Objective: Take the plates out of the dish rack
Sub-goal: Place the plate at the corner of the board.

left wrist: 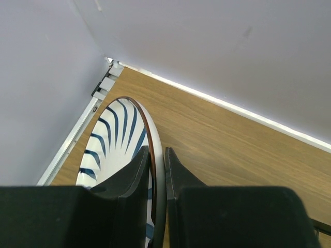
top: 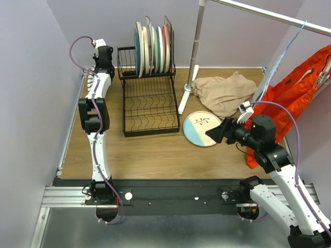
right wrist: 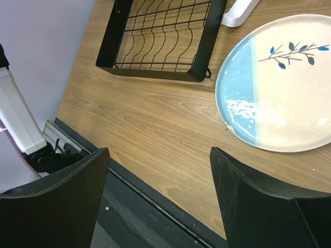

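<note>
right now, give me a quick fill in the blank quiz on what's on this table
1. The left gripper is shut on the rim of the plate with dark radial ___.
2. The cream-blue plate lies ___ on the table, right of the dish rack.
3. The right gripper hangs above the table with its jaws ___.
4. Other plates stand on edge in the rack's ___ basket.

Missing words: stripes; flat; open; upper

A lab test cell is indicated: a wooden table (top: 155, 155) is boxed in by plain lilac walls (top: 31, 77), a left arm (top: 95, 116) and right arm (top: 279, 160) are bolted to an aluminium rail (top: 62, 197), and household props (rack (top: 150, 133), clothes stand (top: 195, 46)) are staged
</note>
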`<control>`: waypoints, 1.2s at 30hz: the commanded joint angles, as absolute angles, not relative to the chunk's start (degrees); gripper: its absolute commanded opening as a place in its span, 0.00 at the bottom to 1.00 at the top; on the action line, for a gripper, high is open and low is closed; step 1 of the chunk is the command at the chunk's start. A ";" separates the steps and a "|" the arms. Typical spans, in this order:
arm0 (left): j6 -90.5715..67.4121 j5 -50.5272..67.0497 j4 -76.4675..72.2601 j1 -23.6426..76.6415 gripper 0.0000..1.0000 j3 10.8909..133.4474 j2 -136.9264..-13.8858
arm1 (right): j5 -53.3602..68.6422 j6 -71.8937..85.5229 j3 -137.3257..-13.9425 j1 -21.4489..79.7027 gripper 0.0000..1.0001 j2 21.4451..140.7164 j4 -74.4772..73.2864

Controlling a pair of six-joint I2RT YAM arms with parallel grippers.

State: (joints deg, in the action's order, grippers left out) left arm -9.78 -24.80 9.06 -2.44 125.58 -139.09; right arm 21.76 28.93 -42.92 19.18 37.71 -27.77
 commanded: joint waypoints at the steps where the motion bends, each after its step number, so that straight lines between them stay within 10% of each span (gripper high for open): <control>1: -14.50 -21.62 9.40 -3.25 0.01 126.48 -143.17 | 20.92 29.27 -43.07 19.34 0.87 37.79 -25.84; 36: -20.56 -9.93 13.01 -4.75 0.06 122.70 -140.36 | 23.29 30.06 -41.57 19.34 0.87 36.83 -23.20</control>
State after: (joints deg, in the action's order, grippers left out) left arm -13.65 -15.59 9.58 -3.70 126.48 -141.21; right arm 21.89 29.34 -42.35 19.18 37.80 -24.71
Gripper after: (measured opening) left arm 0.226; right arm 0.867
